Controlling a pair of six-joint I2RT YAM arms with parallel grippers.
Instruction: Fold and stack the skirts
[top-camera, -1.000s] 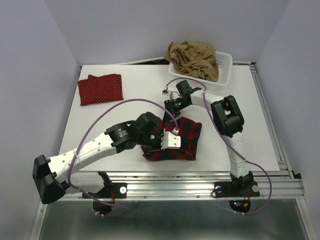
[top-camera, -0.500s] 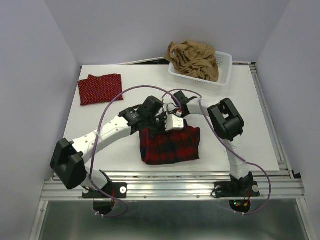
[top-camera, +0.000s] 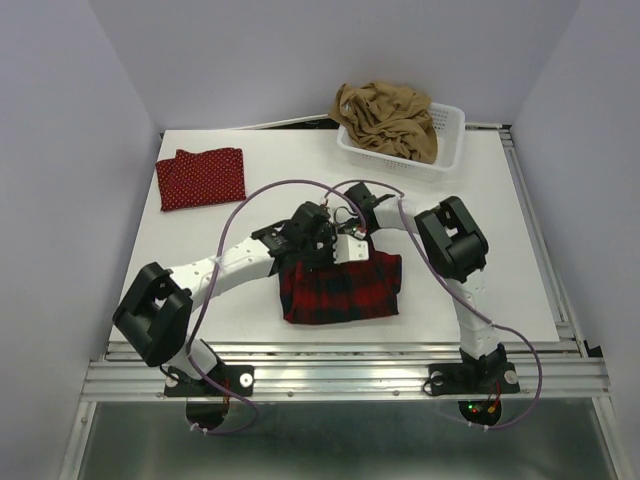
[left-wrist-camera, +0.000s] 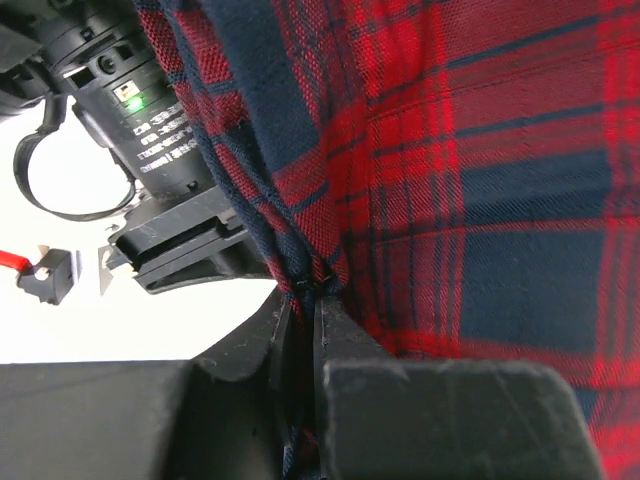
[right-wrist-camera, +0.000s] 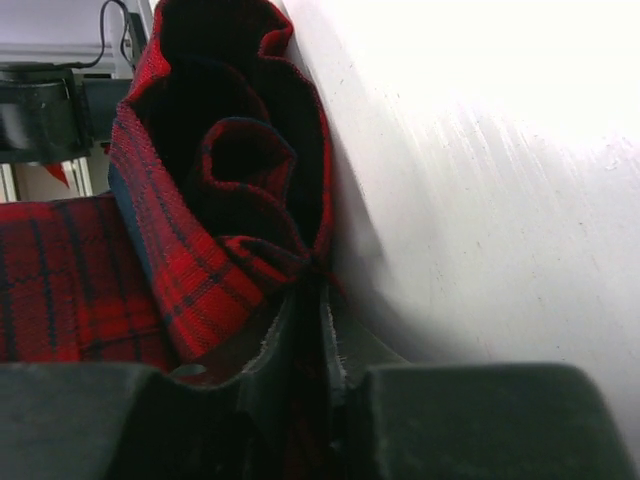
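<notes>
The red-and-black plaid skirt (top-camera: 340, 290) lies folded at the table's front middle. My left gripper (top-camera: 322, 248) is shut on its far edge; in the left wrist view the cloth (left-wrist-camera: 450, 180) is pinched between the jaws (left-wrist-camera: 305, 330). My right gripper (top-camera: 345, 240) sits right beside it, shut on the same far edge, with bunched plaid (right-wrist-camera: 200, 250) held in its jaws (right-wrist-camera: 310, 330). The red skirt with white dots (top-camera: 201, 177) lies folded at the far left. The tan-brown skirt (top-camera: 385, 120) is heaped in the basket.
The white mesh basket (top-camera: 445, 150) stands at the back right of the white table (top-camera: 480, 260). A small connector on a wire (top-camera: 330, 183) is part of a gripper's camera cabling. Both arms cross above the plaid skirt's far edge.
My left gripper has carried the near part of the plaid skirt away from me to its far edge, next to the right gripper. The skirt now lies folded and flatter.
</notes>
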